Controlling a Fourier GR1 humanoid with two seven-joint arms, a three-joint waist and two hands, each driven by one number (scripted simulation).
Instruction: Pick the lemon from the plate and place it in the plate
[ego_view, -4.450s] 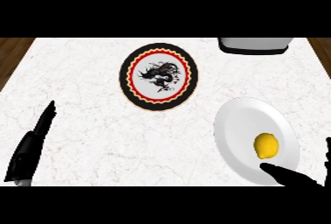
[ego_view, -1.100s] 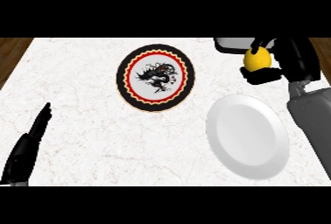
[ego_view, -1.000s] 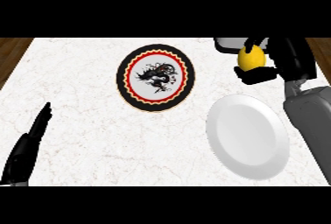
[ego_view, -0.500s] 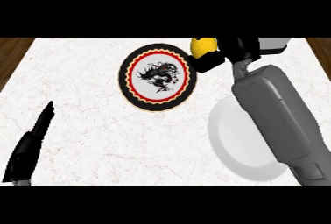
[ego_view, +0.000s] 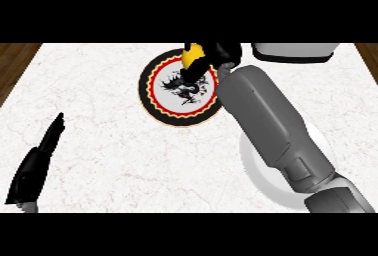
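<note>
The lemon (ego_view: 193, 54) is off the counter, held in the right hand (ego_view: 221, 53), whose dark fingers curl round it so that only a yellow patch shows. It hangs above the far rim of the patterned plate (ego_view: 148, 91), the one with the red and black border and the dark figure in its middle. Whether the lemon touches that plate I cannot tell; it looks to be just above it, not resting on it.

The right forearm reaches from the lower right across the white plate (ego_view: 255, 166) and covers much of it (the part that shows is bare). Judging by this, the pick is done: the lemon is out of the white plate and is carried to the other.

What is left, as I judge it, is the placing itself. The hand needs to bring the lemon a little nearer, toward the plate's middle, lower it until it rests there, then let the fingers go and draw clear. A round fruit set near the rim could roll off onto the counter (ego_view: 111, 150), so the middle is the safer spot.

The left hand (ego_view: 38, 162) rests at the lower left edge, fingers straight and together, holding nothing. A grey box (ego_view: 295, 51) stands at the far edge, just beside the right hand and apart from both plates.
</note>
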